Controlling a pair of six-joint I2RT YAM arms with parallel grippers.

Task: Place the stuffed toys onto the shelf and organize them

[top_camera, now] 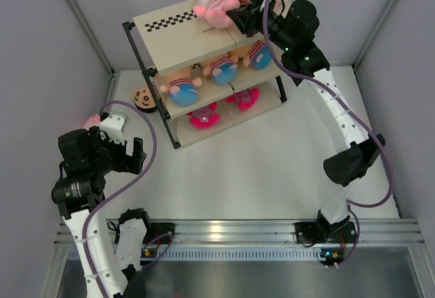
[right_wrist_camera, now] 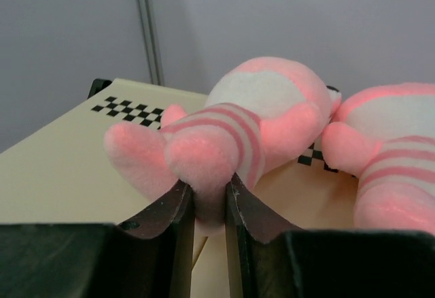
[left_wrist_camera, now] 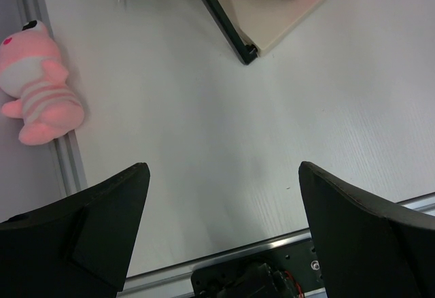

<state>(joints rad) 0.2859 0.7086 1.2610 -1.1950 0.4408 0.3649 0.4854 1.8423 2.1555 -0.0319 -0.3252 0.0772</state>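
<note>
White tabletop, grey walls. Three-tier cream-board shelf with black metal frame at rear. Right gripper pinched tight on leg of pink striped plush doll at top board, just beside second pink plush. Left gripper spread wide, empty, over tabletop. Third pink plush lying at left table edge.

Pink striped toy beside rail; tool agape

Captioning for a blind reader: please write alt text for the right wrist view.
The right gripper is shut on a leg of a pink striped plush doll over the shelf's cream top board, beside a second pink striped doll at right. A black-and-white checkered strip runs behind them.
</note>
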